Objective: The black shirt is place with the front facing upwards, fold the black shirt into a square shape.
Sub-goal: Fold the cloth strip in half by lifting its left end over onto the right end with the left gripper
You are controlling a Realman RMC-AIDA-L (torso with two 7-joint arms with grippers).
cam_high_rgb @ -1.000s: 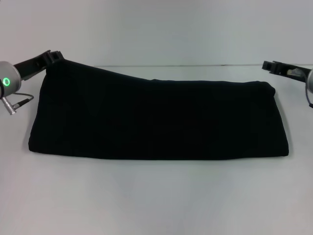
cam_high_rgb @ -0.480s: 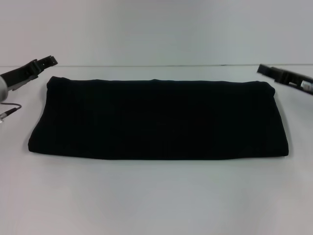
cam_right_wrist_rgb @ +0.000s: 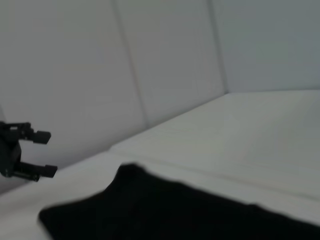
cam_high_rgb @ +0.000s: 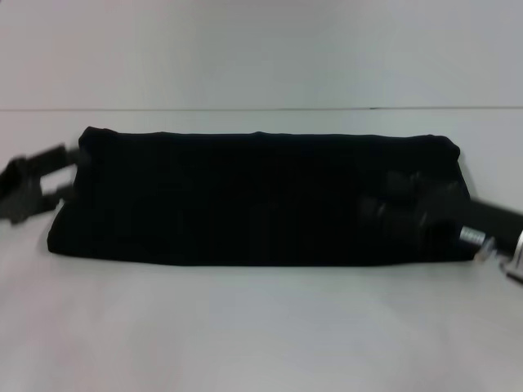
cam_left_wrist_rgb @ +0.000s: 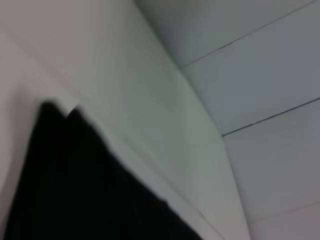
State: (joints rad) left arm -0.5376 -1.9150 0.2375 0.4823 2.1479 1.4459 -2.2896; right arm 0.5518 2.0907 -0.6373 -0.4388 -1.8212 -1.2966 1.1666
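The black shirt [cam_high_rgb: 245, 196] lies on the white table [cam_high_rgb: 261, 327] as a long flat band, folded over, with no lettering showing. My left gripper [cam_high_rgb: 69, 173] hangs at the shirt's left end, open, nothing between its fingers. The right wrist view shows the left gripper [cam_right_wrist_rgb: 50, 153] far off, its two fingers apart beyond the shirt [cam_right_wrist_rgb: 175, 215]. My right gripper [cam_high_rgb: 380, 204] reaches in from the right and sits over the shirt's right part, blurred against the dark cloth. In the left wrist view, only a corner of the shirt [cam_left_wrist_rgb: 75, 190] shows.
The white table runs wide in front of the shirt and behind it. A pale wall [cam_high_rgb: 261, 49] rises at the table's far edge. The right arm [cam_high_rgb: 490, 224] crosses the shirt's right end.
The left gripper let go of the raised far-left corner, which now lies flat, and moved to the shirt's left end. The right gripper swung down from the far right over the shirt.
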